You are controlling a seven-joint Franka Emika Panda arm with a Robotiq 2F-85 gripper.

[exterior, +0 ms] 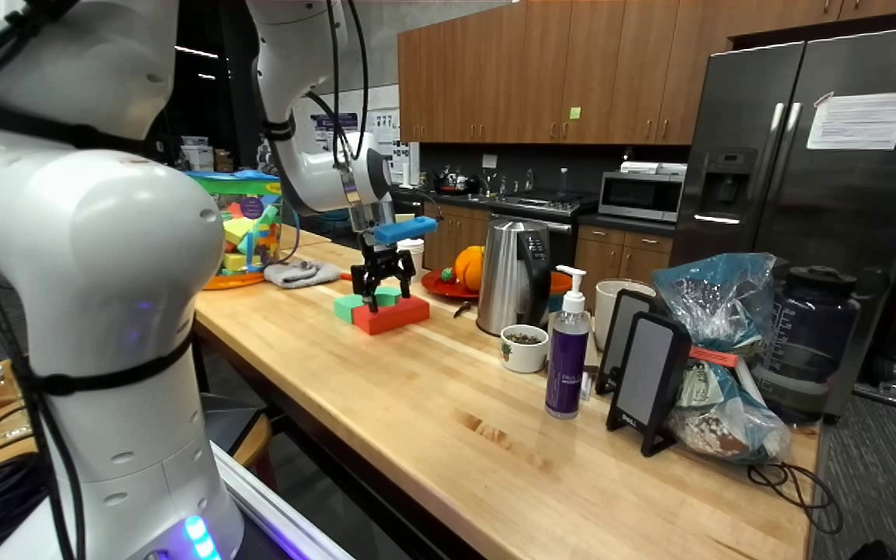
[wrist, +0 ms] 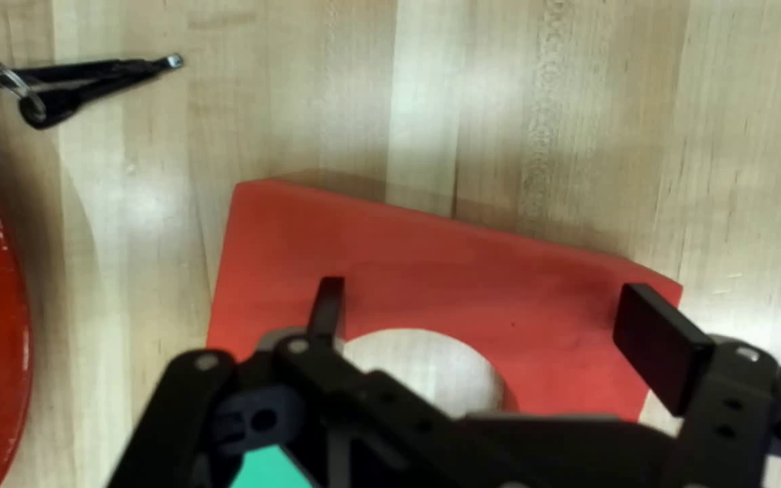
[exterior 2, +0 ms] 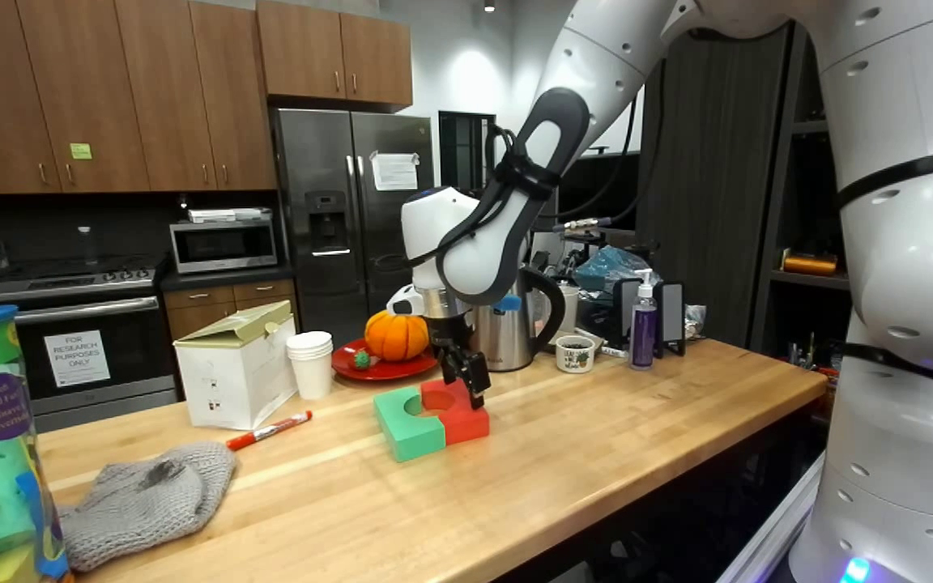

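Observation:
A red foam block (exterior: 392,314) with a half-round cutout lies flat on the wooden table. It also shows in an exterior view (exterior 2: 466,423) and the wrist view (wrist: 445,251). A green block (exterior 2: 411,433) with a matching cutout lies against it, so the two frame a round hole. The green block also shows in an exterior view (exterior: 345,309) and at the bottom of the wrist view (wrist: 272,471). My gripper (wrist: 482,318) points down over the red block, fingers spread wide and nothing held. Whether the fingertips (exterior: 390,297) touch the block's top is unclear.
A red plate (exterior 2: 345,368) with an orange pumpkin (exterior 2: 396,336) and the steel kettle (exterior: 504,272) stand close by. A small black tool (wrist: 85,81) lies near the plate. White box (exterior 2: 232,372), paper cups (exterior 2: 310,368), red marker (exterior 2: 268,431) and grey cloth (exterior 2: 151,502) lie on another side.

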